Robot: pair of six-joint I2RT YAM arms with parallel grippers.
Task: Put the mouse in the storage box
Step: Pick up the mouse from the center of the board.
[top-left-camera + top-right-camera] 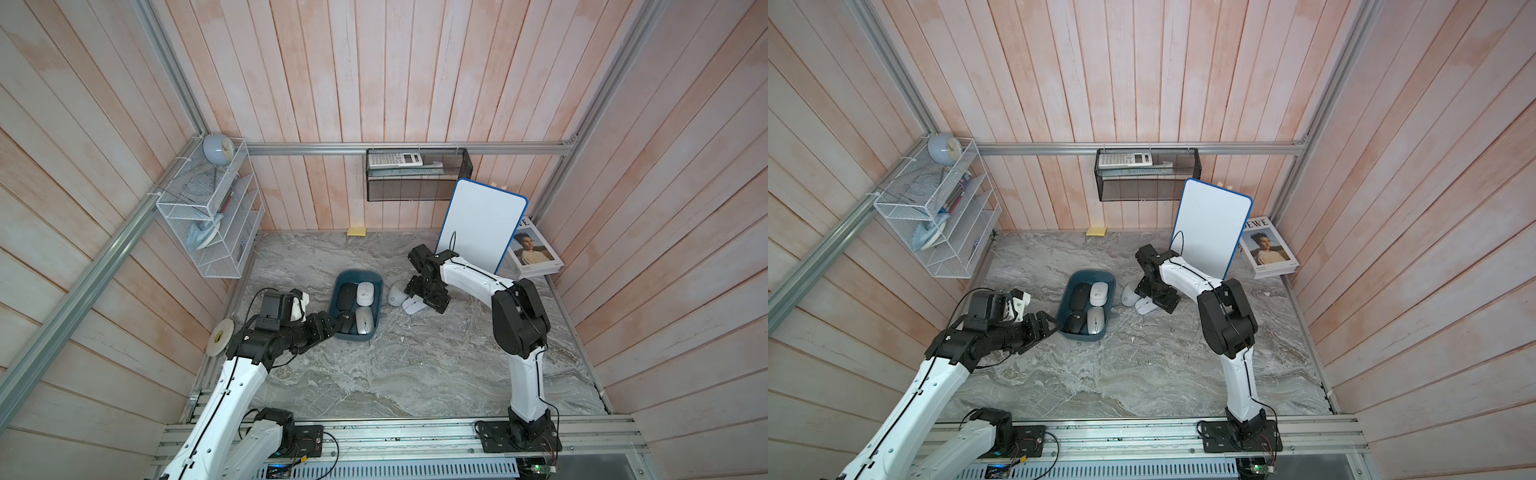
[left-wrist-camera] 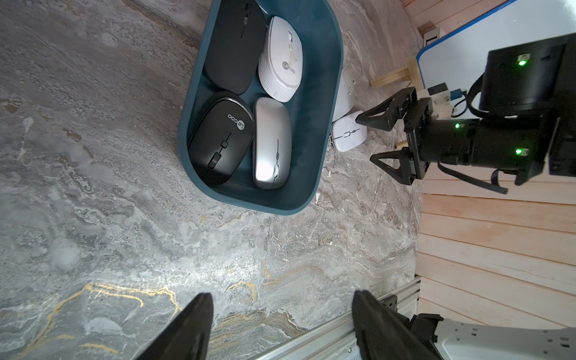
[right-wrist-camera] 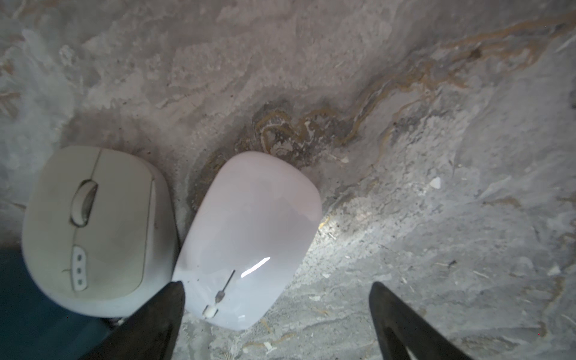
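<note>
Your right pincer (image 3: 276,285) hangs low over the glossy white mouse (image 3: 252,237), jaws spread wide and gripping nothing. One finger sits at the seam between that mouse and the cream mouse (image 3: 99,224) and the other is over bare worktop (image 1: 415,365). I judge that this straddle is meant to close across the mouse's width. Both mice lie side by side on the worktop, just outside the right wall of the storage box (image 1: 352,337), which stands left of the worktop's middle.

The box already holds a matt black mouse (image 2: 233,46), a black mouse with a logo (image 2: 221,140), a silver mouse (image 2: 271,143) and a ribbed white mouse (image 2: 280,59).

Your left pincer (image 2: 282,294) waits near the box's front left corner, partly open and empty, probably keeping clear.

The glossy mouse is flat, smooth and rounded, with a thin scroll strip. It will likely be slippery.
</note>
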